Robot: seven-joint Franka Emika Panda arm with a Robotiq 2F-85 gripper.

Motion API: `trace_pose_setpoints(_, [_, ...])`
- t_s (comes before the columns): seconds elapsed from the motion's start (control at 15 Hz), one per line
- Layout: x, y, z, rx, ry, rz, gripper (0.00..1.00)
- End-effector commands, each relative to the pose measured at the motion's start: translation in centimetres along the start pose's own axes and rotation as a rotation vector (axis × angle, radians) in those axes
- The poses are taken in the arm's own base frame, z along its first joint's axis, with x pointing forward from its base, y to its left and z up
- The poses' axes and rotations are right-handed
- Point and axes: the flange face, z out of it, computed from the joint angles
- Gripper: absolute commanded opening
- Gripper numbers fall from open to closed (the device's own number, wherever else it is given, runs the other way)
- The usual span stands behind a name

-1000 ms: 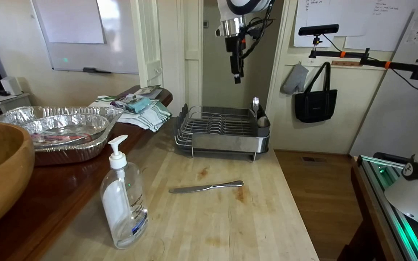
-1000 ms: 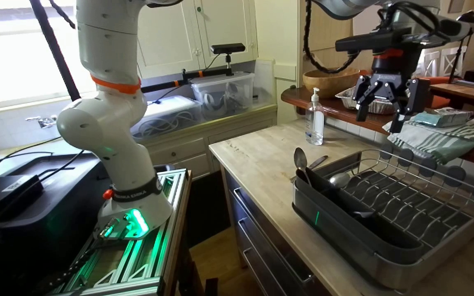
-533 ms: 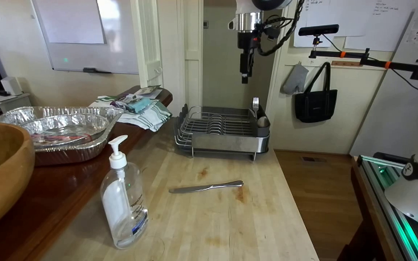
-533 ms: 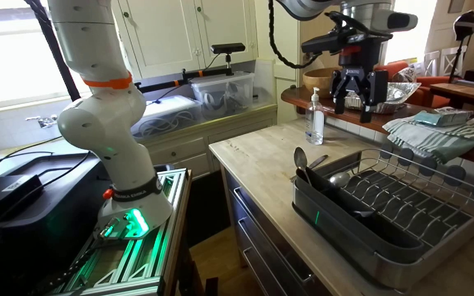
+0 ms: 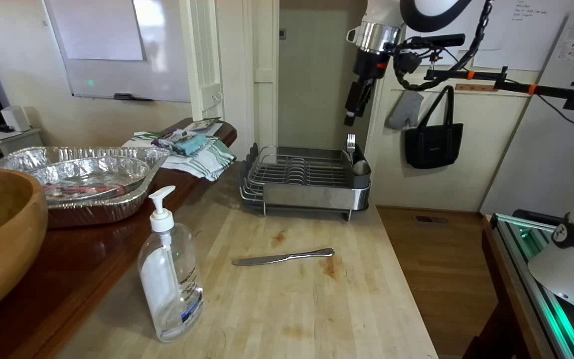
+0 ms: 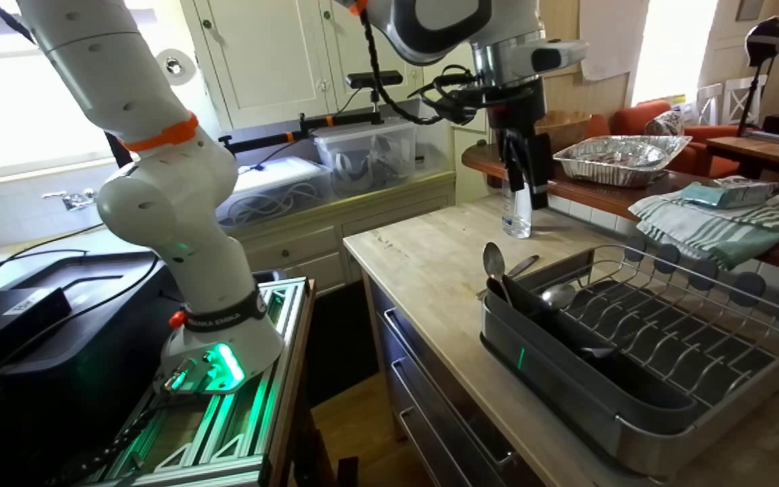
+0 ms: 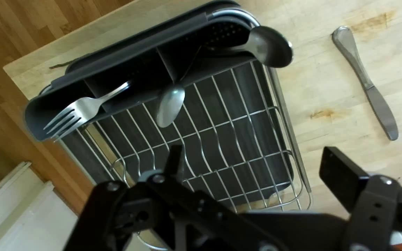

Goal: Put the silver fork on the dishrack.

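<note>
The silver fork stands tines up in the dark utensil holder of the dishrack. In the wrist view the fork leans in the holder's middle compartment, its tines over the rim. A small silver piece in the holder in an exterior view is the fork. The dishrack also shows in the wrist view and in an exterior view. My gripper is tilted above the rack, apart from the fork. In the wrist view its jaws are wide open and empty.
Two spoons stand in the utensil holder. A knife lies on the wooden counter. A soap pump bottle, foil pan, wooden bowl and striped towels are nearby.
My gripper has moved from over the rack's wire part toward its utensil-holder side and has turned and tilted. The fork, rack and knife have not moved.
</note>
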Motion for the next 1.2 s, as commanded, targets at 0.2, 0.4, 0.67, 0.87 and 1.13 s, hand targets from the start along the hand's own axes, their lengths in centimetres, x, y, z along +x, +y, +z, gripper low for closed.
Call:
trace_pose_setpoints(0.2, [-7.0, -0.6, 0.4, 0.059, 0.184, 0.142, 1.00])
trace_pose_setpoints(0.4, [-8.3, -0.6, 0.1, 0.081, 0.229, 0.175, 1.00])
trace_pose_setpoints(0.67, [-10.0, -0.1, -0.6, 0.095, 0.283, 0.278, 1.00])
trace_pose_setpoints(0.87, [-8.9, 0.7, -1.7, 0.100, 0.286, 0.345, 1.00])
trace_pose_setpoints(1.13, [-9.7, 0.9, -2.2, 0.110, 0.297, 0.359, 1.00])
